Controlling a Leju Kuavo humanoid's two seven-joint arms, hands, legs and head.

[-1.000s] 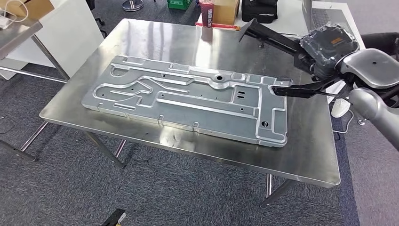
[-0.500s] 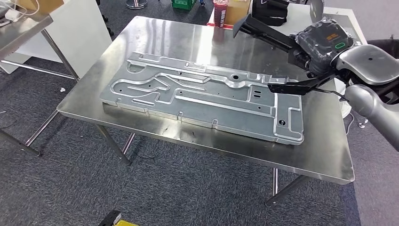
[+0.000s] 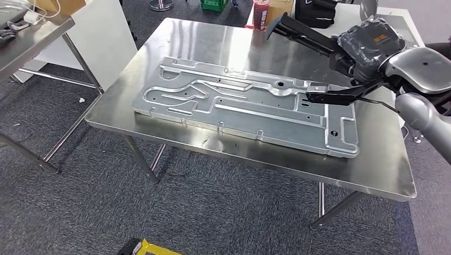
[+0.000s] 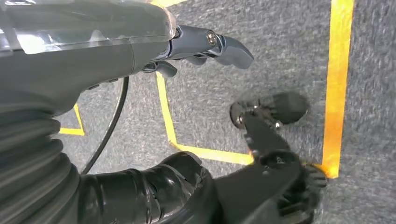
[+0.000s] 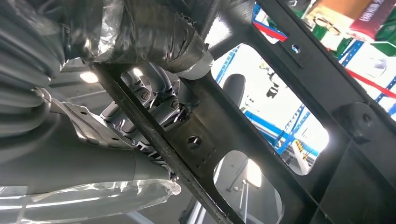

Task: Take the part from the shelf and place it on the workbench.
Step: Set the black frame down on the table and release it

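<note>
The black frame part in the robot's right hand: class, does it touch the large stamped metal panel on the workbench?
Cannot tell. In the head view the black frame part, held by the right hand, overlaps the metal panel's far corner, but no gap or contact shows plainly.

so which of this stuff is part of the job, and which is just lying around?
Job:
- black frame part, held in the right hand
- steel workbench

Lying about:
- large stamped metal panel on the workbench
- red cup
- cardboard box
- yellow floor tape
</note>
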